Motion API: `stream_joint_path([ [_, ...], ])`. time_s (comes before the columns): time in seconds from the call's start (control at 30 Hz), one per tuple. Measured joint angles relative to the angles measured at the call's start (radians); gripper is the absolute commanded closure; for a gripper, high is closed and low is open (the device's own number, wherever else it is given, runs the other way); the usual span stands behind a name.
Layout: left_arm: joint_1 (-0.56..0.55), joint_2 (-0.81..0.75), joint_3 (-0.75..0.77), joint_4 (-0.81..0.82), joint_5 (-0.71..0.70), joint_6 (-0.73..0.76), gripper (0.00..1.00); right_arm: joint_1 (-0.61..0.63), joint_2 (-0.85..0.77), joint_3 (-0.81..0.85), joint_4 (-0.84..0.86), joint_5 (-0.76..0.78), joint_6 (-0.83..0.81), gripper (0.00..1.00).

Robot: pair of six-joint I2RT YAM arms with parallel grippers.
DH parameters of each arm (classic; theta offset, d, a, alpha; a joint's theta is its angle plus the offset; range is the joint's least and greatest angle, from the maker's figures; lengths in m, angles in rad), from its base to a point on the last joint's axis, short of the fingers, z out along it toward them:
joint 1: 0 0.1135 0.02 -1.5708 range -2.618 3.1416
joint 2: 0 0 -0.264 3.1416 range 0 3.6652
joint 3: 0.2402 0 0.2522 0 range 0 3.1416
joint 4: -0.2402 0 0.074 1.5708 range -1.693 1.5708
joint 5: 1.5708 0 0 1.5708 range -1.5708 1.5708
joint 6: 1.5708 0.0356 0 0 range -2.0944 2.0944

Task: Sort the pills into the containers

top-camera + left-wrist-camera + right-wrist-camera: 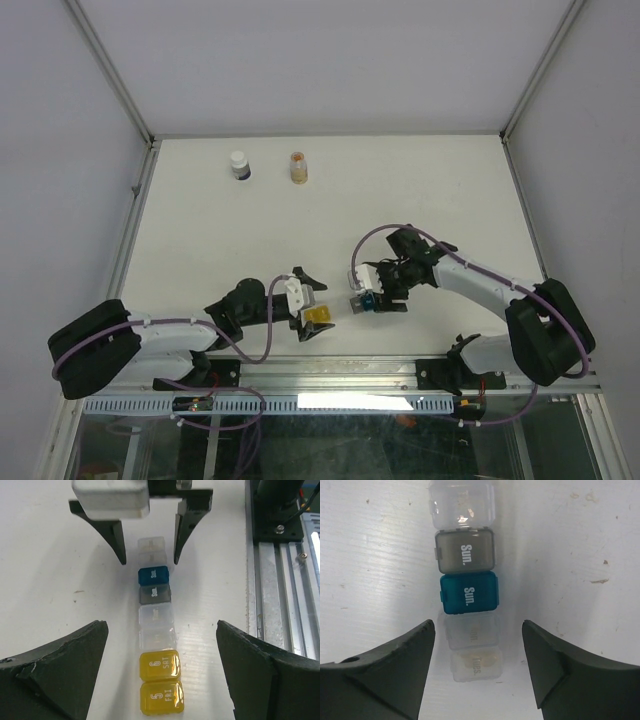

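Container strip [154,593]: left gripper [161,626] gapes wide astride its yellow end, right gripper [477,626] stands parted astride its clear end. Risk: off-centre closing skews or splits it.

White tabletop [400,190], pale grey walls [300,60], aluminium front rail [350,371]

Left wrist view: right gripper [149,560] straddles the containers [156,630] at 12 o'clock; aluminium rail [280,580] obstructs 3 o'clock; passage open at 9 o'clock.

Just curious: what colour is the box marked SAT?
The SAT box is yellow; left wrist view.
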Motion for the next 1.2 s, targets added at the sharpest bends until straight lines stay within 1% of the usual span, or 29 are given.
stream_joint_path([
  [0.13,0.000,0.114,0.009,0.052,-0.003,0.021,0.08,-0.054,-0.023,0.000,-0.004,-0.037,-0.004,0.21],
  [0.2,0.000,0.169,0.023,0.071,-0.004,0.027,0.08,-0.092,-0.054,0.000,-0.013,-0.078,-0.017,0.20],
  [0.27,-0.005,0.221,0.047,0.085,-0.008,0.028,0.09,-0.124,-0.083,-0.001,-0.027,-0.117,-0.052,0.19],
  [0.33,-0.014,0.267,0.077,0.094,-0.017,0.028,0.10,-0.160,-0.101,-0.001,-0.061,-0.167,-0.125,0.19],
  [0.5,-0.040,0.370,0.151,0.118,-0.031,0.030,0.18,-0.220,-0.072,0.002,-0.153,-0.238,-0.249,0.22],
  [0.63,-0.060,0.449,0.204,0.110,-0.051,0.030,0.21,-0.237,-0.037,0.003,-0.197,-0.260,-0.305,0.23],
  [0.83,-0.079,0.511,0.228,0.104,-0.079,0.030,0.25,-0.238,-0.035,0.003,-0.200,-0.274,-0.328,0.24],
  [1.07,-0.084,0.544,0.249,0.075,-0.109,0.030,0.29,-0.238,-0.034,0.003,-0.186,-0.285,-0.326,0.25],
  [1.2,-0.092,0.545,0.253,0.048,-0.123,0.031,0.32,-0.238,-0.034,0.002,-0.160,-0.290,-0.315,0.25],
])
